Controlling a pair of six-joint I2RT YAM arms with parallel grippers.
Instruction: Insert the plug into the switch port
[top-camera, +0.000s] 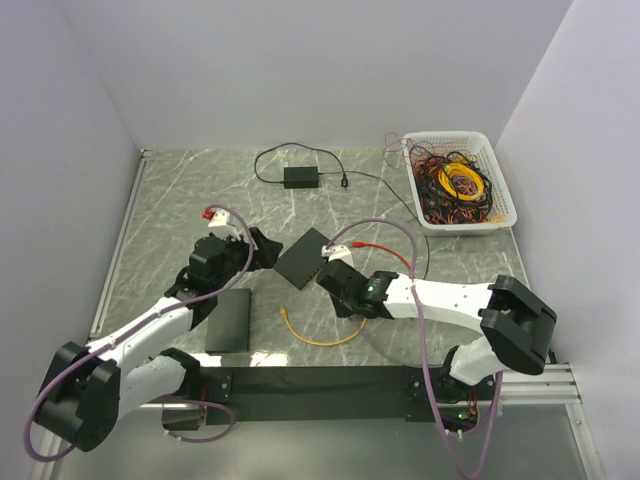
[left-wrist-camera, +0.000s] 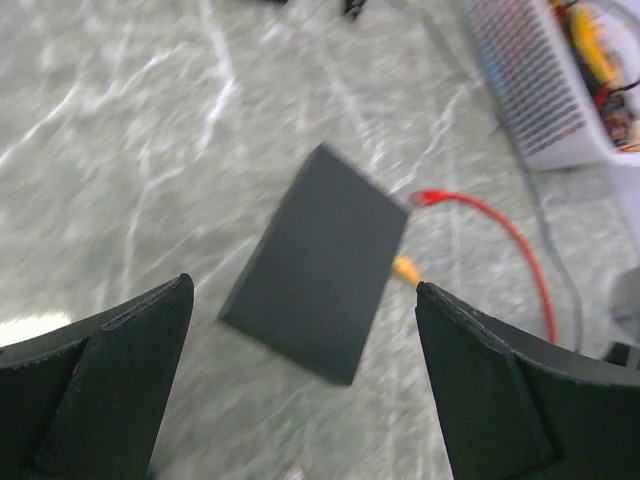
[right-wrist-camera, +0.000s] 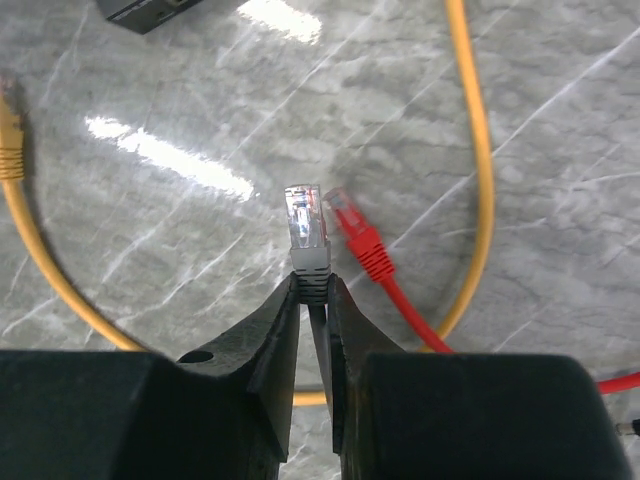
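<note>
Left gripper (left-wrist-camera: 302, 290): jaws spread wide, nothing held; black fingers (left-wrist-camera: 110, 380) at 7 and 5 o'clock.
Black switch box (left-wrist-camera: 320, 275): centre frame, askew on the marble table (left-wrist-camera: 120, 150), apart from both fingers.
Yellow plug (left-wrist-camera: 405, 268): at the box's 3 o'clock edge; contact blurred.
Red cable (left-wrist-camera: 520, 240): 3 o'clock of the box, curving toward 5 o'clock.
White basket (left-wrist-camera: 540, 90): 1 o'clock corner, holding coloured cables.

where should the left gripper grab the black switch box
Across the two long edges of the switch box, about mid-length, coming in from its near-left side, where the open left gripper faces it. It is a flat slab lying skewed, so the gripper should probably turn to square with those edges.
</note>
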